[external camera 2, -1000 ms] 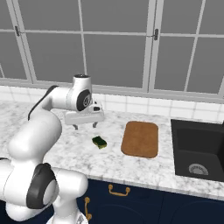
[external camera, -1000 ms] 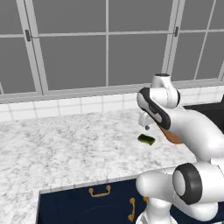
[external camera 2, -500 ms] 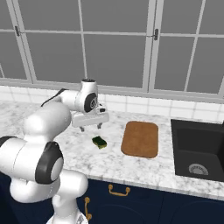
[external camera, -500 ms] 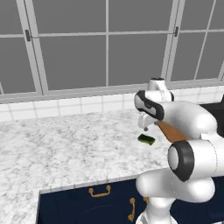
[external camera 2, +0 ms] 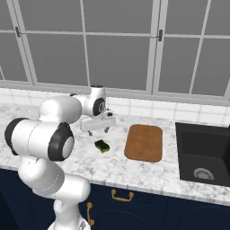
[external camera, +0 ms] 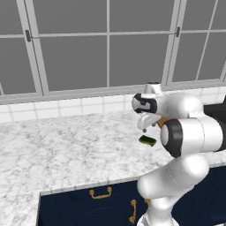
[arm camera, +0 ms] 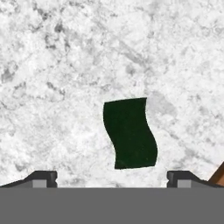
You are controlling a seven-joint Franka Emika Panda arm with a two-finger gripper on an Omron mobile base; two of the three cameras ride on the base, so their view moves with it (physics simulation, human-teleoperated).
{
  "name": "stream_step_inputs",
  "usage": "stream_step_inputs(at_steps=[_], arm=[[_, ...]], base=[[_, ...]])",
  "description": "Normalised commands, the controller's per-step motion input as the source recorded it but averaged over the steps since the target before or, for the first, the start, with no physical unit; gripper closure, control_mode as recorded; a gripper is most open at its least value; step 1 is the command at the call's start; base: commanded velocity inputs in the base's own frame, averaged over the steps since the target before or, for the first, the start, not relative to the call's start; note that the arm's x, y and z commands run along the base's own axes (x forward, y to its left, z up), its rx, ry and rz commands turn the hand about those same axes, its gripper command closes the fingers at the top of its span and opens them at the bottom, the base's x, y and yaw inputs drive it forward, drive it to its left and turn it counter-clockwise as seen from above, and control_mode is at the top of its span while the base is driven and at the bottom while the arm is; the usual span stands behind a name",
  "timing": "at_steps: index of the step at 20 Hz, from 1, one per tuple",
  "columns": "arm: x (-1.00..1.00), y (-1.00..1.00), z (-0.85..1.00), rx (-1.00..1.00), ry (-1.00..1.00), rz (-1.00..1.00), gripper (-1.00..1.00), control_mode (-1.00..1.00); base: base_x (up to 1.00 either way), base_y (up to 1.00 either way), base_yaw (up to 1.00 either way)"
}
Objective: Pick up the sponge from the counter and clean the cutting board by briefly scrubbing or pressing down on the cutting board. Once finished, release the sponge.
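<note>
White counter holds the sponge; the gripper hangs above it, jaws wide apart; next, go down and pinch it.

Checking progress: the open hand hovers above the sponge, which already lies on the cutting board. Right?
Not quite. The sponge lies on the counter, beside the cutting board, as the right base view shows. The open hand does hover above it.
</note>
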Motion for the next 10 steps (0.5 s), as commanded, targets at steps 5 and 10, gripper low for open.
stream_step_inputs(at_steps=[5, 10], arm=[[0.25, -0.11, -0.27, 0.00, 0.01, 0.06, -1.00, -1.00], [0.02, 0.00, -0.39, 0.00, 0.00, 0.02, -1.00, -1.00]], base=[[0.00, 0.00, 0.00], [0.00, 0.00, 0.00]])
